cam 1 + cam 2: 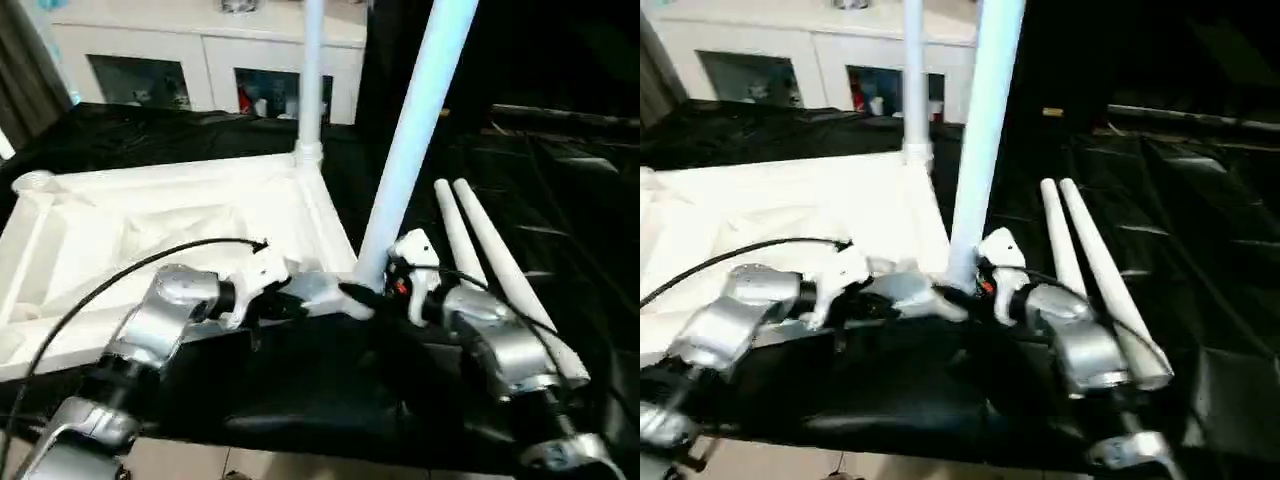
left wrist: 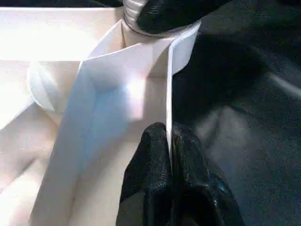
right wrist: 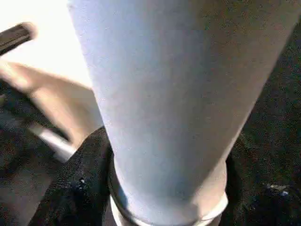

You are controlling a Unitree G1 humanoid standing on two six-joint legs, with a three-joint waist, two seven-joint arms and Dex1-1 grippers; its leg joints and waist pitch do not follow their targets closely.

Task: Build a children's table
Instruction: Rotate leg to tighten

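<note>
I count one table top point(image 1: 150, 230) lying upside down on the black-draped surface point(image 1: 560, 200), two legs standing in its corner sockets, and two loose legs point(image 1: 480, 250) beside it. My left gripper point(image 2: 169, 141) has its fingers pinched on the top's rim. My right gripper point(image 1: 385, 290) has its fingers around the near leg point(image 1: 410, 150) at its base. A white cabinet point(image 1: 200, 50) stands behind.

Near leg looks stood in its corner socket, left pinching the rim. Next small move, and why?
Probably twist or press the near leg down into its socket. It leans, the right gripper is closed around its base, and the left gripper steadies the tabletop rim.
</note>
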